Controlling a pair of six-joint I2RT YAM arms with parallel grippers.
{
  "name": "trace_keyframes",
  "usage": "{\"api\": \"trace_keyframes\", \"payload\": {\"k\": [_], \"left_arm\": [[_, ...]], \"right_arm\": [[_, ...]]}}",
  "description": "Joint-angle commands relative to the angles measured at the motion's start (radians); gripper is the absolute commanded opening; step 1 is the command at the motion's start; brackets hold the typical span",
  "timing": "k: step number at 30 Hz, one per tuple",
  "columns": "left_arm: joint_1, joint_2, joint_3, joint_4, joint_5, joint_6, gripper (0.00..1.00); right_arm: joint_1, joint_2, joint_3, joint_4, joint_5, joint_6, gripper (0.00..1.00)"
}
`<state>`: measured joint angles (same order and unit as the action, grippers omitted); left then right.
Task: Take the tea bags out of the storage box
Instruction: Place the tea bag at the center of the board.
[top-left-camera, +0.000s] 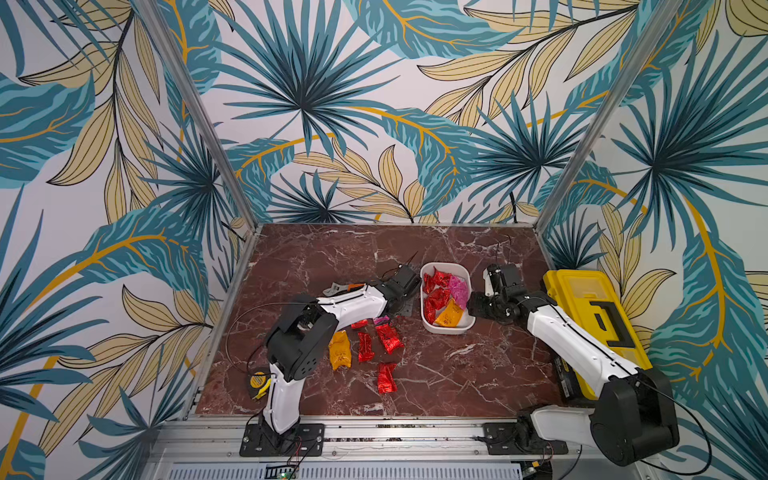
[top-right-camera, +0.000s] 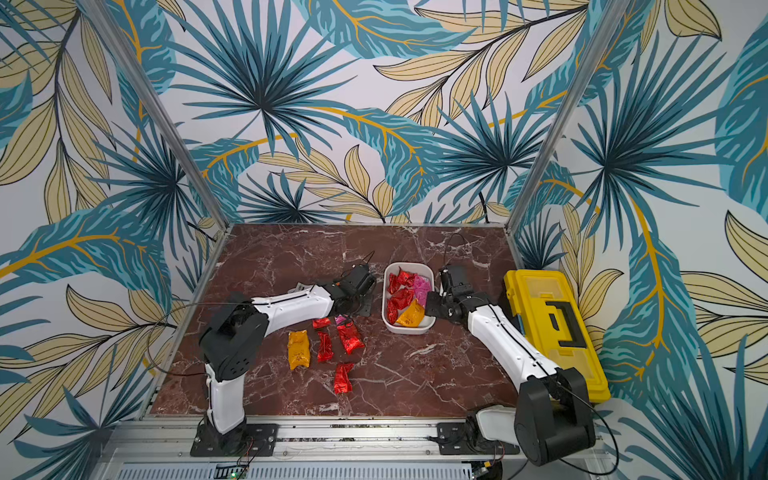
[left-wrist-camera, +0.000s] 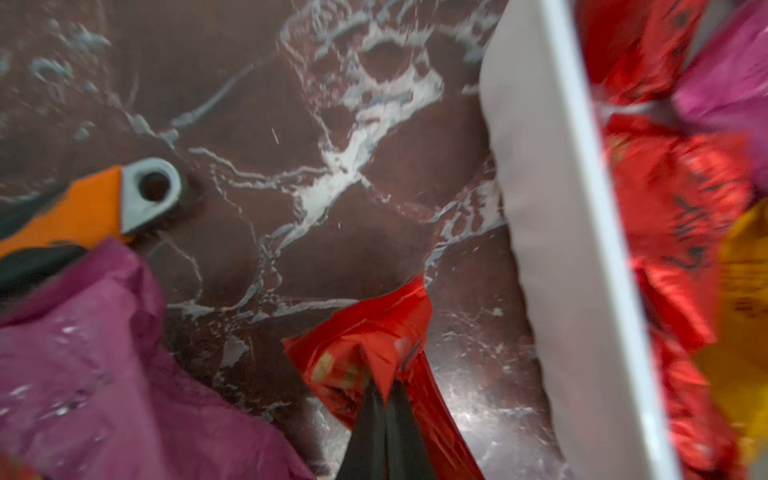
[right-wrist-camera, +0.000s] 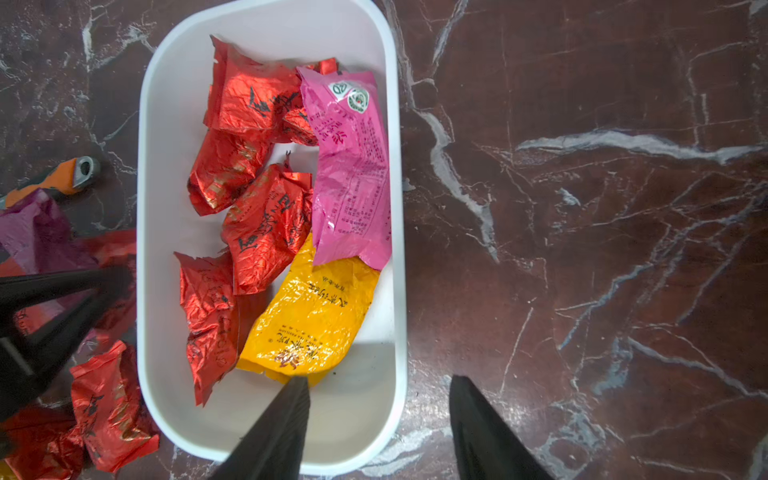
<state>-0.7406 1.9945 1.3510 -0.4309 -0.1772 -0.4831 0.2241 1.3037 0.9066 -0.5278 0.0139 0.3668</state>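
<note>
storage box (top-left-camera: 448, 329): a white open tub, standing upright on the marble table (top-left-camera: 316, 257), between the two arms.
tea bags (right-wrist-camera: 266, 224) in the box: four or five red ones, one magenta and one yellow, lying loose and overlapping; the exact number of red ones cannot be told.
tea bags outside the box: about six lie on the table on the left arm's side of the box, mostly red, with one yellow and one magenta, near the orange-handled wrench (left-wrist-camera: 104, 203).
left gripper (left-wrist-camera: 384, 388): the jaws are pressed together on a corner of a red tea bag (left-wrist-camera: 374, 332), just beside the outer wall of the box. whether this bag touches the table cannot be told.
right gripper (right-wrist-camera: 379, 378): the jaws stand apart and hold nothing. one finger is over the inside of the box, near the yellow tea bag (right-wrist-camera: 311, 316); the other is outside the wall, over the table.
step in hand: it seems one bag is being carried out of the box while the right gripper prepares the next pick; roughly half of the bags are out.
next move: probably the left gripper must release its bag away from the box. the right gripper must shift inward, so that both fingers clear the wall, then come down on a raised edge of foil.
</note>
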Motion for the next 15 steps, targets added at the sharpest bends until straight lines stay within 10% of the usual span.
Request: {"api": "trace_keyframes", "payload": {"k": [1,7,15], "left_arm": [[-0.003,0.015,0.050,-0.041,-0.033,0.015,0.16],[-0.011,-0.081,0.013,0.029,-0.026,-0.004,0.41],[-0.010,-0.331,-0.118,0.275,0.024,-0.162,0.50]], "right_arm": [[-0.002,-0.024,0.022,-0.041,0.001,0.017,0.60],[0.000,0.013,0.069,-0.051,-0.055,0.030,0.59],[0.032,0.179,0.194,-0.060,0.005,0.100,0.55]]}}
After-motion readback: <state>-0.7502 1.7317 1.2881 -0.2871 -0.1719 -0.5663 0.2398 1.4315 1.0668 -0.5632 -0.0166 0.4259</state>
